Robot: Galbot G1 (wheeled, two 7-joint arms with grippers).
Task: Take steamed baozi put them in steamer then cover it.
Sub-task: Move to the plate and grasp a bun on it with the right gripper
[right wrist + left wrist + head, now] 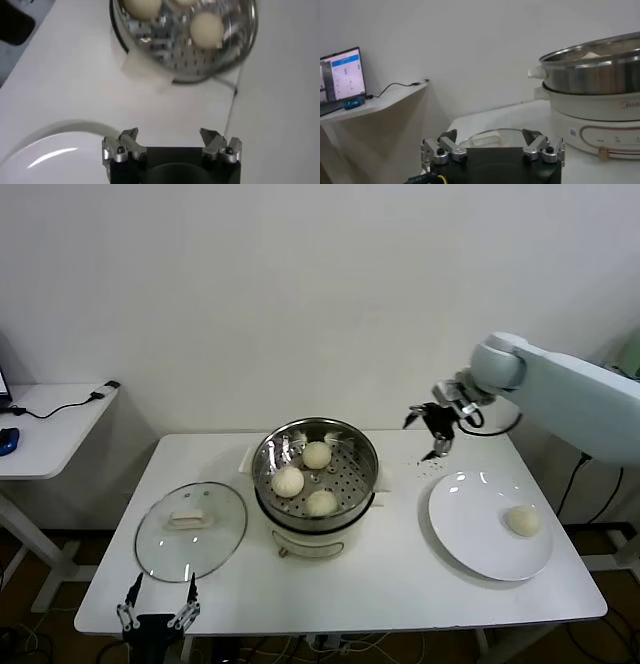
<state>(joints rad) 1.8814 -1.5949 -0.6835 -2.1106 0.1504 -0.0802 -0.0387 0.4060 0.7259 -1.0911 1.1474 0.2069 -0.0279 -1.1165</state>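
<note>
The steel steamer point(316, 446) stands on its white base at mid-table with three baozi point(288, 481) on its perforated tray. A fourth baozi point(522, 520) lies on the white plate point(470, 529) at the right. My right gripper point(428, 434) is open and empty, in the air between the steamer and the plate, above the plate's far edge. In the right wrist view the steamer point(210, 55) with its baozi point(207, 28) lies ahead of the open gripper point(170, 136). My left gripper point(158, 612) is open and empty at the table's front edge, just before the glass lid point(191, 529).
The glass lid with its white handle lies flat on the table left of the steamer; it also shows in the left wrist view point(487, 140). A small side table point(50, 424) with a cable and a mouse stands at the far left.
</note>
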